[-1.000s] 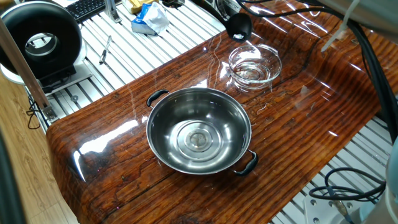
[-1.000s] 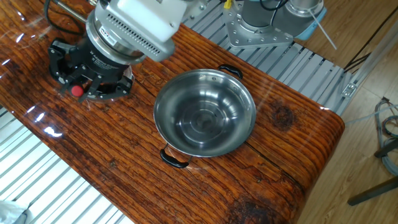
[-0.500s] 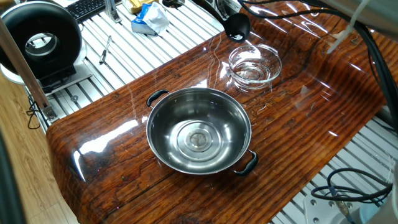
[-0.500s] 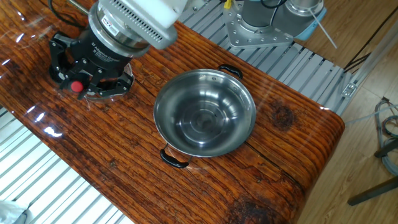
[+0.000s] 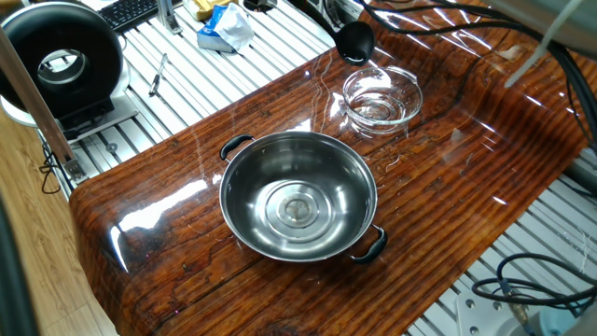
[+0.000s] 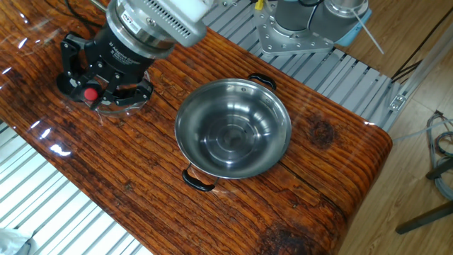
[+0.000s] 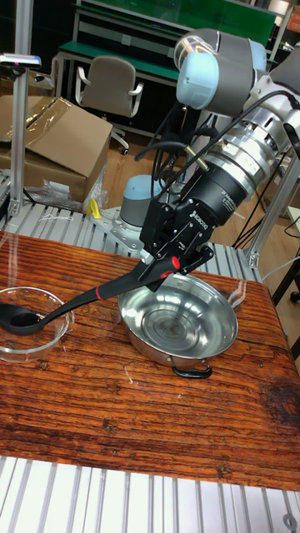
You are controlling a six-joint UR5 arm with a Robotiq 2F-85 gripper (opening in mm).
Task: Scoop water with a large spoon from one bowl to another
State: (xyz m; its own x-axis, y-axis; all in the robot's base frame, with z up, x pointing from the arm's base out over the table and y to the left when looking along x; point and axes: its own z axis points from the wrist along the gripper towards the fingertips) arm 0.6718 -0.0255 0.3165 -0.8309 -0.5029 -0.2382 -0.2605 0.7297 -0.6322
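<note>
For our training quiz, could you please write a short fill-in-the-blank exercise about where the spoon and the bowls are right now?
1. The pincer is shut on the handle of the black plastic ____.
2. The ladle's round scoop head hangs near the small clear ____ bowl.
3. The large stainless-steel bowl has two small black ____.

Missing words: ladle; glass; handles

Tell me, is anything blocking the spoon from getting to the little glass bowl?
Nothing visible does. The black ladle, held in the gripper, already has its scoop near the glass bowl, while the steel bowl sits off to the side.
</note>
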